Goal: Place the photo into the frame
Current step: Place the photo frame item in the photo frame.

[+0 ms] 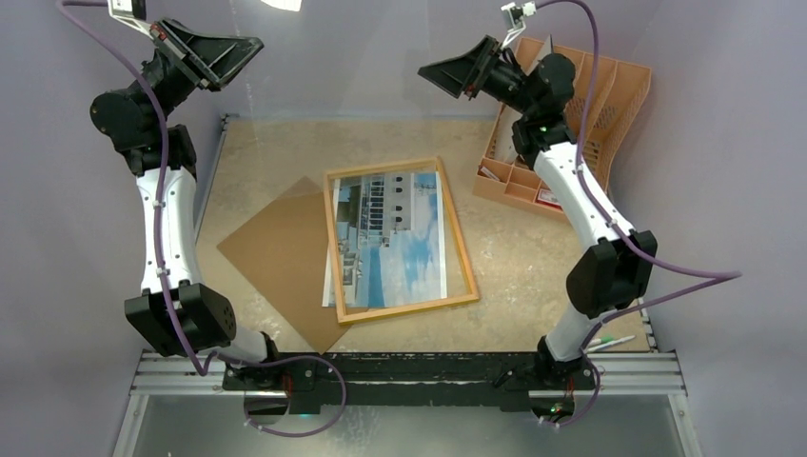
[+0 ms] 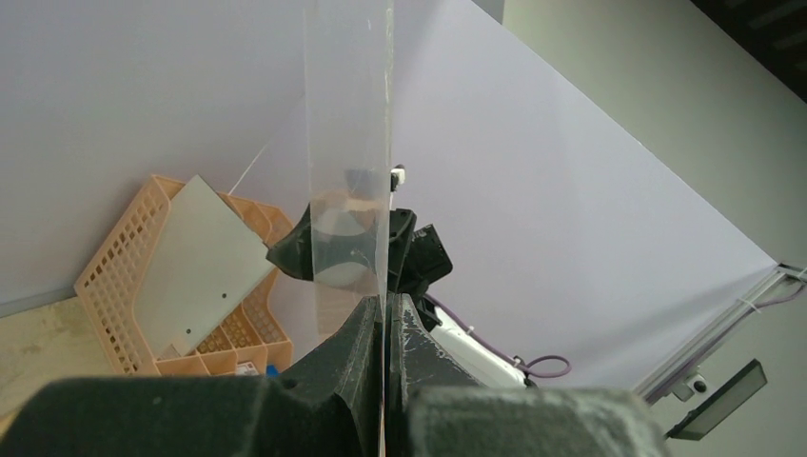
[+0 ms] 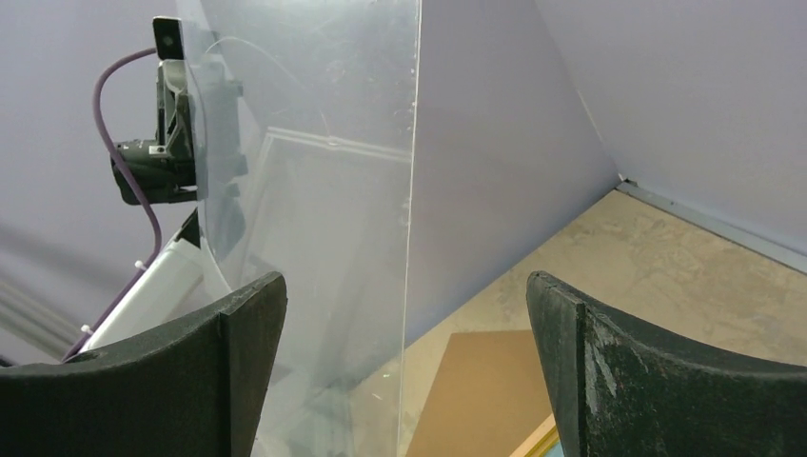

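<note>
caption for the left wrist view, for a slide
Left gripper clamped on the edge of the clear sheet, orange basket beyond on the left.

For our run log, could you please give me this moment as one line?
left gripper: shut on clear sheet, upright | right gripper: open near sheet | photo: face-up within frame | backing board: beside frame

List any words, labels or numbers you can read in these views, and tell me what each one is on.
No text can be read in any view.
photo: building and sky only, no lettering visible.
red and white item in the orange organizer: possibly a label, too small to read.
clear sheet: no print visible on it.
</note>
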Robot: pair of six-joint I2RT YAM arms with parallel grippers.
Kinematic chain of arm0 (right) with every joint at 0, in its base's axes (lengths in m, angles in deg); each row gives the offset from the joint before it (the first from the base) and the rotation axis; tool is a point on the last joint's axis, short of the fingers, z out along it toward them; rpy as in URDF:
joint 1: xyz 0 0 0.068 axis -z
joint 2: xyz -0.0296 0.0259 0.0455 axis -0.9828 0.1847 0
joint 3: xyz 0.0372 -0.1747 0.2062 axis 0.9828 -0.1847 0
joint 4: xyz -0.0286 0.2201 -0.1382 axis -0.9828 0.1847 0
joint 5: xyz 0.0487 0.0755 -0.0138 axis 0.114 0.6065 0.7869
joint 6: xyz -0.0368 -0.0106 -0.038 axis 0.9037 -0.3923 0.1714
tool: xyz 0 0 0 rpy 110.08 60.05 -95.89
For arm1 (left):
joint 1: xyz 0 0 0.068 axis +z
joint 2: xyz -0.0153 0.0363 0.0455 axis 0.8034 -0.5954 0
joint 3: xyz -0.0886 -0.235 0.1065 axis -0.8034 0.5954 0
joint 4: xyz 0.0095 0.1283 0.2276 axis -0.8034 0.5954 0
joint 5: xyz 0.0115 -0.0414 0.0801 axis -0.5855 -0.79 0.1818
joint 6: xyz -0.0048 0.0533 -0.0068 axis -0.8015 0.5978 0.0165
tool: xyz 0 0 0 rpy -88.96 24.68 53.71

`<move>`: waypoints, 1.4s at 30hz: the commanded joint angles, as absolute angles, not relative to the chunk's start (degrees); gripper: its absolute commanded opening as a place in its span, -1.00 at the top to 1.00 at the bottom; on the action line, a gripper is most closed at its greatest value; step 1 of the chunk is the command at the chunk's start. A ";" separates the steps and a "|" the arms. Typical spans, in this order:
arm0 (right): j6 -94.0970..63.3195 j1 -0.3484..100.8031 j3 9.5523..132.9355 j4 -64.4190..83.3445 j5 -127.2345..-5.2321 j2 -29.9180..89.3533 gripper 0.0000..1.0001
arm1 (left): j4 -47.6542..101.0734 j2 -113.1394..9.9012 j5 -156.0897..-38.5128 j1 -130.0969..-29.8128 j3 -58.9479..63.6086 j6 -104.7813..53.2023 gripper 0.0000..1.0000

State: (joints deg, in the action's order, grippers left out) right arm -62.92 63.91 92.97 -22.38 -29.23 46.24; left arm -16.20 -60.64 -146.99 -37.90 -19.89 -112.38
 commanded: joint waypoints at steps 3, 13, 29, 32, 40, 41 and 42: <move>-67.83 63.41 95.69 -34.66 -21.29 45.50 -0.86 | -22.65 -59.68 -145.64 -38.47 -21.67 -117.21 1.00; -78.19 62.29 90.83 -47.61 -17.86 41.86 -0.37 | -16.39 -60.19 -146.37 -38.51 -22.71 -112.59 1.00; -82.06 62.31 87.50 -43.44 -18.48 41.52 1.00 | -10.96 -59.94 -148.26 -38.43 -17.72 -106.82 0.57; -78.47 62.69 83.50 -36.41 -20.32 39.68 1.00 | -1.13 -58.66 -148.40 -38.43 -14.75 -98.10 0.03; -71.46 63.09 73.15 -17.43 -23.64 34.65 1.00 | 42.32 -56.02 -139.79 -37.82 -10.21 -62.56 -0.59; -71.54 63.09 71.87 -15.23 -23.75 34.45 1.00 | 46.50 -55.97 -137.04 -37.81 -9.76 -58.91 -0.60; -71.64 63.05 70.88 -12.84 -23.89 34.41 1.00 | 50.57 -55.95 -133.98 -37.81 -9.08 -55.78 -0.61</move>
